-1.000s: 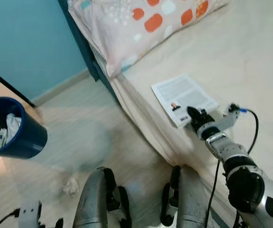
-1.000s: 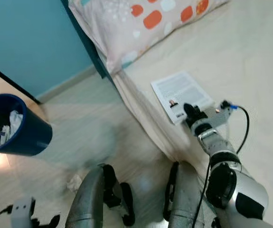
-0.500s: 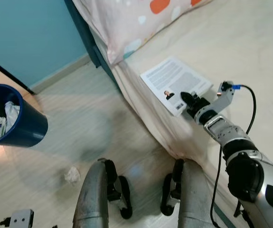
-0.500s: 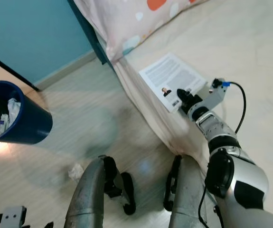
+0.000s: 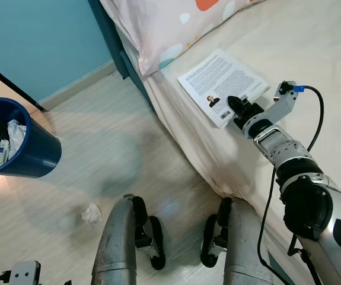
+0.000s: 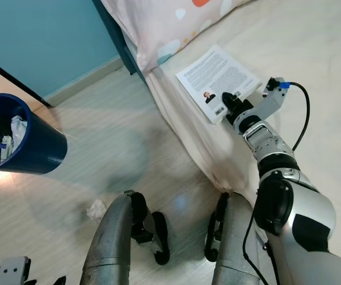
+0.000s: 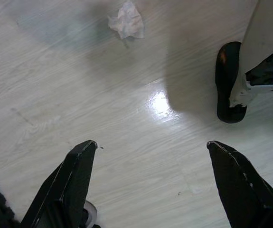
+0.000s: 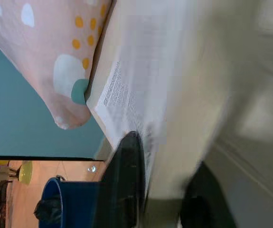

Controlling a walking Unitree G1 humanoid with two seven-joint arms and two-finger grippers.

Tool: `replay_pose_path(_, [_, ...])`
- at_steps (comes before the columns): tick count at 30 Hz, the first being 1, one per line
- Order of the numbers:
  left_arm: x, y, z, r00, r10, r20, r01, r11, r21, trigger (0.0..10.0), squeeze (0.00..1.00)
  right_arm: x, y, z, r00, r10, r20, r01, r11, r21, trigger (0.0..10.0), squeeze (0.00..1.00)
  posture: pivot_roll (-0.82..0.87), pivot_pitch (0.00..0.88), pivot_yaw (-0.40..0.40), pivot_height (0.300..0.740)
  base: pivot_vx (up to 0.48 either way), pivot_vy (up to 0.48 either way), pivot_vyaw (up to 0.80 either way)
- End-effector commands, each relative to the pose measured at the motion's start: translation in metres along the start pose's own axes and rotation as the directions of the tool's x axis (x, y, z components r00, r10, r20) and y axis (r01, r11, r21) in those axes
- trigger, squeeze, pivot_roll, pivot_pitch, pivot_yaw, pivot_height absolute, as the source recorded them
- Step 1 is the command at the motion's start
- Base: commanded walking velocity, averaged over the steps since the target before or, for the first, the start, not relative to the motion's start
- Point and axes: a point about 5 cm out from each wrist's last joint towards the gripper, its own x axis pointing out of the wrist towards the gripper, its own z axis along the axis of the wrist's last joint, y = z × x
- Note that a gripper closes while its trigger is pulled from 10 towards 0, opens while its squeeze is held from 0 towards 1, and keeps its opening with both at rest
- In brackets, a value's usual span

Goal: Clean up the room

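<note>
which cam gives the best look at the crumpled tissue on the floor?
Left wrist view: the crumpled tissue is large and sharp on the wood floor, beyond the open left gripper. Both eye views show it only as a small white scrap near the robot's feet.

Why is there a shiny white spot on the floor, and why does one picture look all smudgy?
Left wrist view: the shiny spot is light bouncing off the glossy floor, and the crumpled tissue looks sharp. Right wrist view: the book and bed are smeared by blur. Left eye view: mostly sharp, with a soft shadow by the bin.
</note>
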Motion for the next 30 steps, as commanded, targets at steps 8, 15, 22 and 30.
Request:
replay_pose_path(8, [-0.007,0.002,-0.023,0.995,0.034,-0.098,-0.039,0.998,-0.048,10.0,0.00,-0.005,-0.007,0.009,0.998,-0.005,0.066,0.003,0.999,0.043,10.0,1.00,0.24,0.627,0.065,0.592,0.000,0.000,0.00])
replay_pose_path(15, [0.022,-0.020,-0.015,0.996,0.009,-0.092,-0.017,0.996,-0.083,10.0,0.00,-0.012,-0.018,0.022,0.993,-0.080,0.086,0.082,0.996,-0.027,10.0,1.00,0.16,0.510,0.030,0.592,0.000,0.000,0.00])
replay_pose_path(22, [0.047,-0.037,0.000,0.996,-0.003,-0.086,-0.006,0.994,-0.106,10.0,0.00,-0.011,-0.019,0.014,0.995,-0.088,0.047,0.089,0.996,-0.007,10.0,1.00,0.10,0.391,-0.002,0.592,0.000,0.000,0.00])
replay_pose_path(30, [0.062,-0.045,0.009,0.996,0.008,-0.091,-0.020,0.992,-0.125,10.0,0.00,-0.013,-0.025,-0.019,0.987,-0.126,-0.095,0.126,0.992,-0.003,10.0,0.78,0.08,0.306,-0.009,0.592,0.000,0.000,0.00])
